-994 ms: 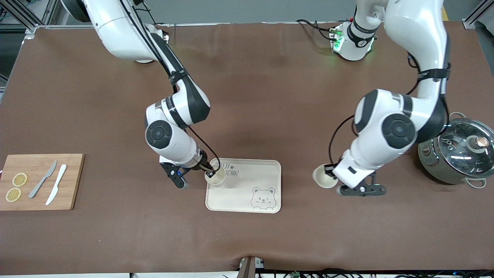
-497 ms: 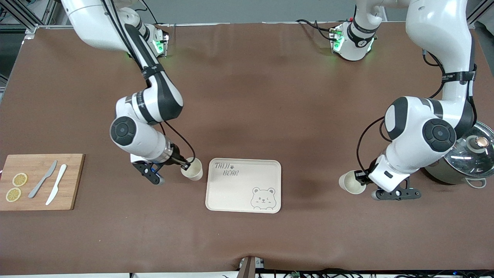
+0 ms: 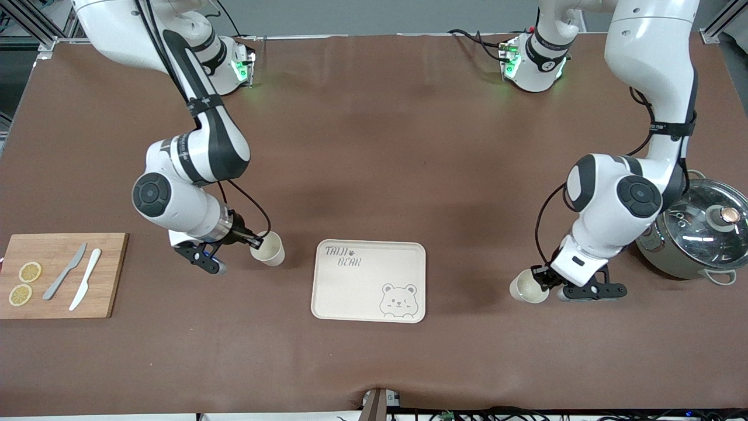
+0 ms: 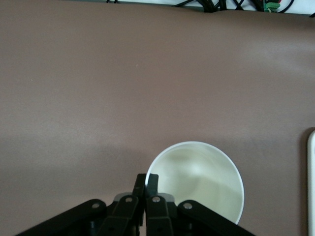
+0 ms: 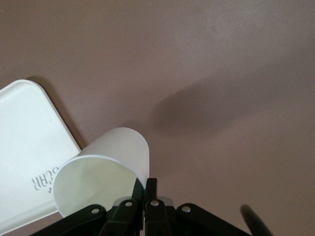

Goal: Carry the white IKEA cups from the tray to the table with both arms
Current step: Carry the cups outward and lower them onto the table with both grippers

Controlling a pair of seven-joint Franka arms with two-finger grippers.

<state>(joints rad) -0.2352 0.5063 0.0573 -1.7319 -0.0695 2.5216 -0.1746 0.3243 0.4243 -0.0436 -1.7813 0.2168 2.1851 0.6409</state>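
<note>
A brown mat covers the tabletop (image 3: pixel 374 146), with the two arm bases standing along its edge farthest from the front camera. Near the middle lies a cream tray (image 3: pixel 369 281) printed with a bear and some lettering; nothing stands on it.

The right end effector (image 3: pixel 255 240) is over bare tabletop just beside the tray, toward the right arm's end. Its fingers are clamped on the rim of a white cup (image 3: pixel 268 249), one inside and one outside the wall, as the right wrist view shows (image 5: pixel 145 189). That cup (image 5: pixel 106 169) hangs tilted, its mouth turned partly sideways, and it looks to be clear of the surface, though the front view does not settle this.

The left end effector (image 3: pixel 540 276) is over the tabletop between the tray and a lidded pot (image 3: pixel 695 228), well apart from the tray. It is likewise pinched shut on the rim of the second white cup (image 3: pixel 527 287). In the left wrist view the fingers (image 4: pixel 146 183) meet on the rim and the cup (image 4: pixel 199 179) shows its open mouth nearly full on.

At the right arm's end sits a wooden cutting board (image 3: pixel 61 275) carrying two knives (image 3: pixel 76 278) and two lemon slices (image 3: pixel 24 283).
</note>
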